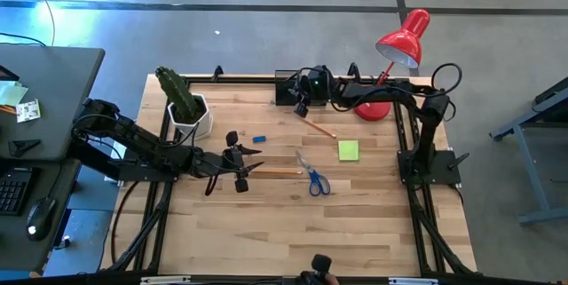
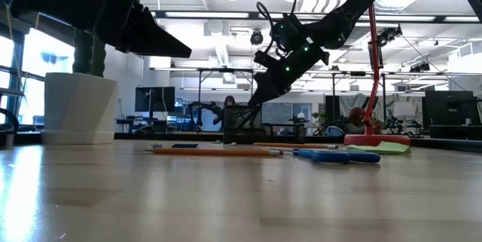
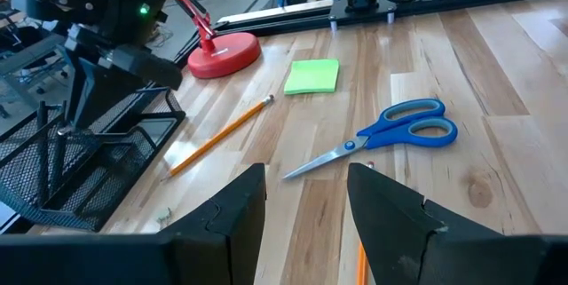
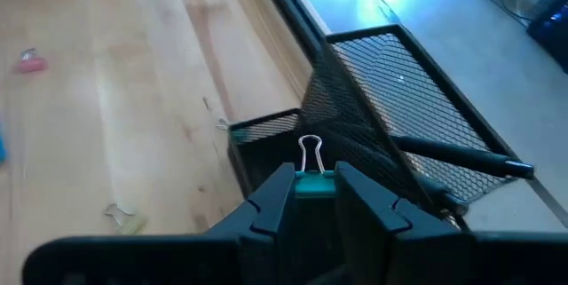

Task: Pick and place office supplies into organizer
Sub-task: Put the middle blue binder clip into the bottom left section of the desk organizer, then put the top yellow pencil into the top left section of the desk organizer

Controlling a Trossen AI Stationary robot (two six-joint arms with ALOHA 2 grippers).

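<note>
Right gripper (image 4: 312,198) pinches a teal binder clip (image 4: 311,178) between its fingertips, poised directly above the black mesh organizer (image 4: 390,107) at the table's far edge. Left gripper (image 3: 306,205) hovers parted, empty; blue-handled scissors (image 3: 390,132) lie just beyond its fingers.

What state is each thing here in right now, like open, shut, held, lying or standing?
Right gripper: shut on a binder clip, over the organizer.
Left gripper: open, holding nothing.
Scissors: closed, lying flat.
Sticky-note pad: flat on the table.
Two pencils: lying loose.
Pen: in the organizer.
Lamp: standing.
</note>
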